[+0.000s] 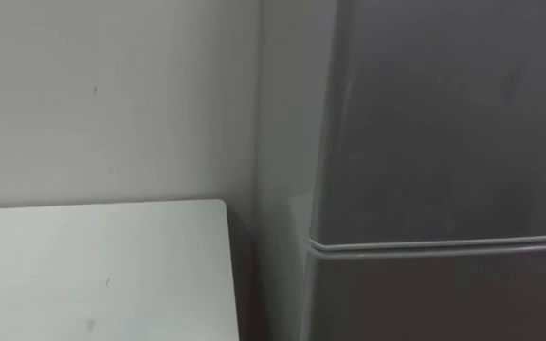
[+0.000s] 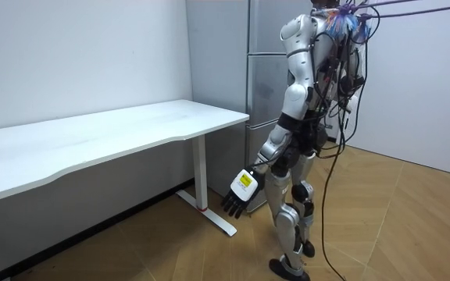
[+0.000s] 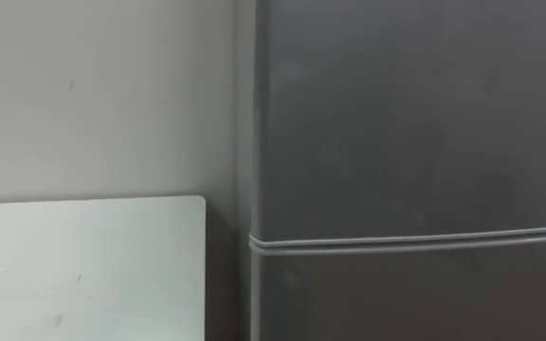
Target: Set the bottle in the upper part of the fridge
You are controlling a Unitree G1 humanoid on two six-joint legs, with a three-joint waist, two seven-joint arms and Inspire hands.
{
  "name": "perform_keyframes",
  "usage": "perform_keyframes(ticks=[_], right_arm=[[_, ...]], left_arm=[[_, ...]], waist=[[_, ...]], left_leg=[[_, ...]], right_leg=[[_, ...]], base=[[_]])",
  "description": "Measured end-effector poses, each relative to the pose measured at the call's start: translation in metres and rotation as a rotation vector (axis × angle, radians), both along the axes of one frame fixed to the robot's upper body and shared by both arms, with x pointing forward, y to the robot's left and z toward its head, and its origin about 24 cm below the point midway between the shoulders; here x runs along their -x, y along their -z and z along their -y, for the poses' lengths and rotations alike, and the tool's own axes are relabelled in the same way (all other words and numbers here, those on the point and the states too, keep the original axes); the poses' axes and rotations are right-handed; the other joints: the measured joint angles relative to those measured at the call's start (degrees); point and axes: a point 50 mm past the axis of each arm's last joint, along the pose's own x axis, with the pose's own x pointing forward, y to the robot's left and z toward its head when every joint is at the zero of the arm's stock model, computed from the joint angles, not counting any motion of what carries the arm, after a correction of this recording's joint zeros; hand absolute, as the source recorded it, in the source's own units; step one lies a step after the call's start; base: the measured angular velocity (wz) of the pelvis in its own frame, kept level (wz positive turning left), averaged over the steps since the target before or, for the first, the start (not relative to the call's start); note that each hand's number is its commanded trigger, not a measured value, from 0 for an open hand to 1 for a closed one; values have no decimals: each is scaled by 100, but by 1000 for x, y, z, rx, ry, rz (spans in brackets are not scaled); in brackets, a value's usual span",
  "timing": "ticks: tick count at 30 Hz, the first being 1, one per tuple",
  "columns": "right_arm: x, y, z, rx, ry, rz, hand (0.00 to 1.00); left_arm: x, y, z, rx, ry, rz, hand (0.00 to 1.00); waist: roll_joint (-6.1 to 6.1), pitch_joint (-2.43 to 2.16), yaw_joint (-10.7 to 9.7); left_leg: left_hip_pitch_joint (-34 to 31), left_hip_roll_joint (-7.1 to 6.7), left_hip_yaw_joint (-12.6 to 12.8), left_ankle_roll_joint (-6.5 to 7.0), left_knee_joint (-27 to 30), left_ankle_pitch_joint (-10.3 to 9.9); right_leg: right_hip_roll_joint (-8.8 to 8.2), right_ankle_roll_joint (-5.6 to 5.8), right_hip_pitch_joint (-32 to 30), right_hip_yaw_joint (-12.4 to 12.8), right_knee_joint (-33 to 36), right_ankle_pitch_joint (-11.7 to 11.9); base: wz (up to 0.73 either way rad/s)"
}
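So the robot's standing upright on the wood floor, right at the front of the fridge and facing it. Its left hand hangs low beside its thigh on the room view's left, near the counter's leg end. The fingers point down at the floor, loose and released, nothing in them.

Honestly can't tell where the bottle is from these shots.

Next out is the white counter. It runs along the wall, and its right far corner sits just beside the fridge's side with a narrow dark gap between them.

From the head camera the fridge is super close. The upper door is closed and so is the lower door, with a thin pale seam running straight across between them. Both are plain grey and flush. The seam sits a bit lower than the counter's far edge in the eye views.
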Motion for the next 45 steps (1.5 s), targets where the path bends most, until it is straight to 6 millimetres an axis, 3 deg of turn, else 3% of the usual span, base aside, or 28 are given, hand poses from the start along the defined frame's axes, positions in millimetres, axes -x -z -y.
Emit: perform_keyframes(ticks=[3,10,19,25,29,36,43,45], right_arm=[[19,22,-10,-70,25,-113,0],[43,50,-31,-161,-3,-282,0],[62,82,-63,-307,-203,-465,0],[71,97,-80,-442,-421,-517,0],[79,109,-98,-597,-594,-536,0],[77,117,-116,-755,-853,-528,0],[65,120,-127,-787,-966,-539,0],[59,121,-128,-778,-1005,-551,0]], left_arm=[[4,1,2,-3,-12,-13,0],[9,2,4,-4,-28,-31,0],[6,11,16,23,-11,-72,0],[7,13,21,40,-4,-94,0],[7,15,23,57,-2,-123,0],[8,18,27,96,76,-193,0],[5,23,40,137,132,-245,0],[-3,25,43,152,164,-249,0]], waist=[[2,-3,-8],[11,-3,26],[126,0,28],[167,4,101],[178,1,192],[222,5,336],[214,12,331],[194,47,330]], left_leg=[[23,0,3,-1,-24,-1],[78,-11,19,-1,-50,-1],[129,-19,56,0,-85,-1],[195,-36,79,-5,-94,-14],[162,-25,47,-4,-102,-22],[115,-33,3,-4,-5,-20],[126,-26,-83,-4,18,-20],[112,-24,-96,-5,45,-20]], right_leg=[[3,7,44,3,-1,-16],[6,23,36,27,7,-28],[2,34,54,78,33,-44],[-5,36,40,145,100,-111],[-13,28,48,53,81,-103],[-42,34,72,-14,59,-114],[-54,43,143,-17,-9,-105],[-54,41,140,-19,-3,-107]], base=[[0],[0],[-3],[-1],[4],[4],[5],[0]])
